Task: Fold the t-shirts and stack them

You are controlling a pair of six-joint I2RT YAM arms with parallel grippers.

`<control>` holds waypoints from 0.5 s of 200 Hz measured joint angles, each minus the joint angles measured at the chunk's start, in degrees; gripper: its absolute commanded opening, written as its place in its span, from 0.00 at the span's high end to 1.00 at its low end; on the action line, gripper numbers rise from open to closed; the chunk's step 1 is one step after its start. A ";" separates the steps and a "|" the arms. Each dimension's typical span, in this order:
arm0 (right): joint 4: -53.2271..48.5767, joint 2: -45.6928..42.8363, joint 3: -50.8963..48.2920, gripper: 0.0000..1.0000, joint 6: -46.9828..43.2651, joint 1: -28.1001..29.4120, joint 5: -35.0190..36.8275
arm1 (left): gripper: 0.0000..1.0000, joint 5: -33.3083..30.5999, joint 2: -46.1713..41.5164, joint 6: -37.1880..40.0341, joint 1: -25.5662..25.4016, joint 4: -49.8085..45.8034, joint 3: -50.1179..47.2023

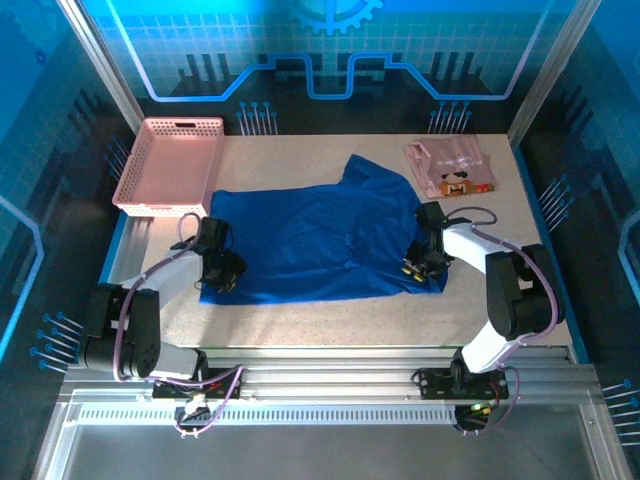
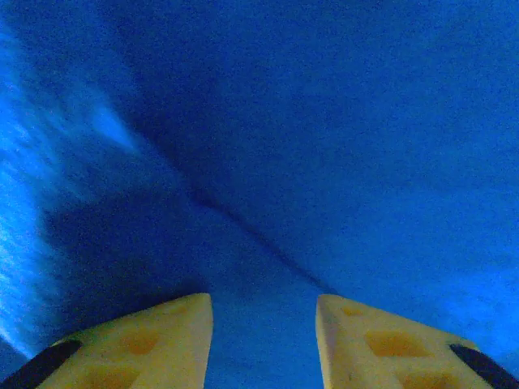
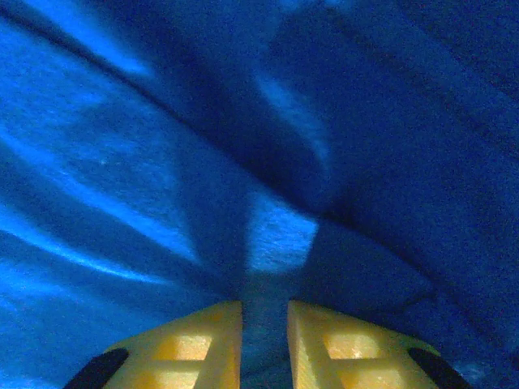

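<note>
The royal-blue t-shirt lies spread flat across the middle of the table. My left gripper is down on its near left corner. In the left wrist view its yellow fingers stand apart over smooth blue cloth, the gripper open. My right gripper is at the shirt's near right corner. In the right wrist view that gripper is part open over folded blue cloth, its jaws slightly apart. The pale pink t-shirt lies folded at the back right.
A pink lattice basket stands at the back left, just beyond the blue shirt's far left corner. Metal frame posts rise at both back corners, and the table's near edge runs along a rail by the arm bases.
</note>
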 measured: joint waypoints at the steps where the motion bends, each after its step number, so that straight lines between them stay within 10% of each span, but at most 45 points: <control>1: -0.11 0.00 0.00 0.76 -0.09 0.04 0.15 | 0.62 0.00 0.02 0.00 0.02 0.00 -0.11; 100: -11.41 -6.23 -6.05 0.71 -3.63 2.36 10.40 | 0.63 -3.91 -5.57 -2.45 -8.35 0.79 -5.53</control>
